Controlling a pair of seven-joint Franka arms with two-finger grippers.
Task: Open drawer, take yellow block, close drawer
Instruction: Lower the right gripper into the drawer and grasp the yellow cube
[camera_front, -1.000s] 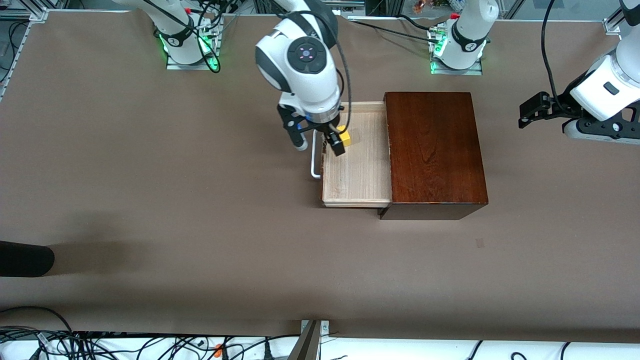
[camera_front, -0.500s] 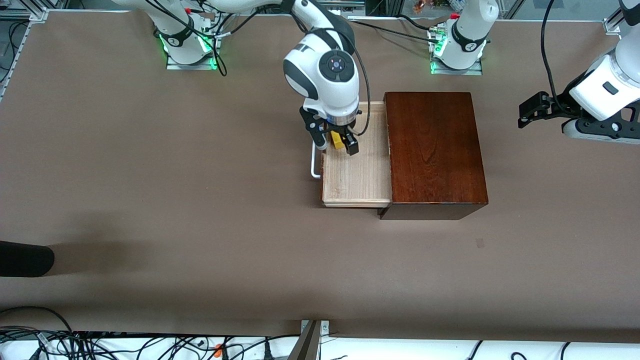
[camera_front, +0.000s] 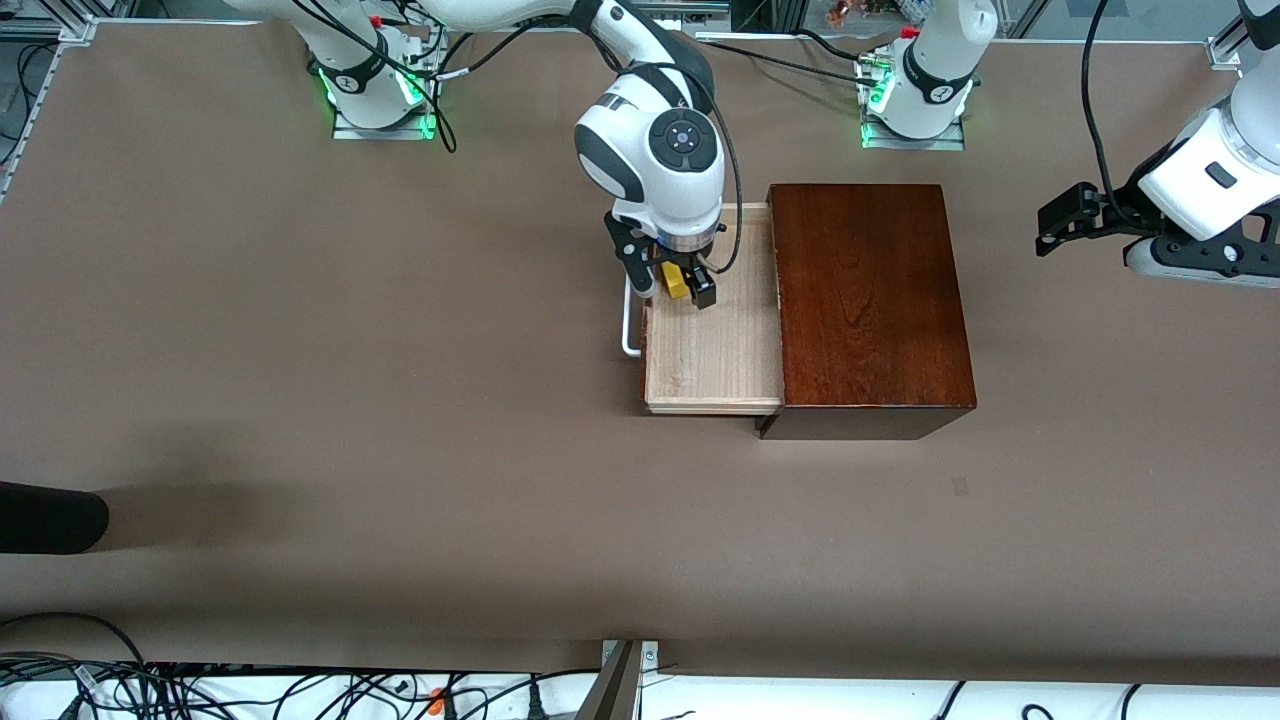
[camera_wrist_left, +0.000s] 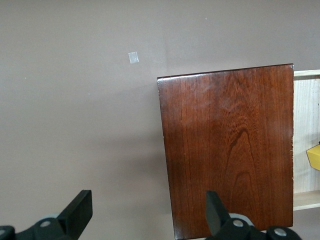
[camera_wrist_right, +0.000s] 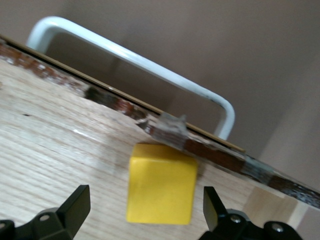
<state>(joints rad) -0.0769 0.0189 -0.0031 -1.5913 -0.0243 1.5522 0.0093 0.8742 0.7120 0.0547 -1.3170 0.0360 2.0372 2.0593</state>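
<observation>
- The yellow block (camera_wrist_right: 161, 183) lies in the open drawer (camera_front: 712, 350), on its pale wooden floor, just beside the inside of the drawer front and near the corner that is farther from the front camera.
- The right tool (camera_front: 680, 288) is down over this block, released: in the right wrist view its two fingers (camera_wrist_right: 74, 206) stand on both sides of the block, with a gap on each side, so nothing is gripped yet.
- The drawer is pulled out toward the right arm's end of the desk (camera_front: 300, 350), and its white handle (camera_wrist_right: 135, 62) is on the outside of the front, close to the tool.
- The dark wooden box (camera_front: 870, 305) holds the remaining part of the drawer.
- The left tool (camera_wrist_left: 145, 212) waits in the air, released and holding nothing, over the bare desk at the left arm's end, well apart from the box.
- I think the risk is the drawer front: the block sits so near it that a finger may hit the front edge while descending, or push the drawer.
- If the fingers close off-centre, the block may turn or slide away in the drawer.
- A weak grip may drop it during lifting.
</observation>
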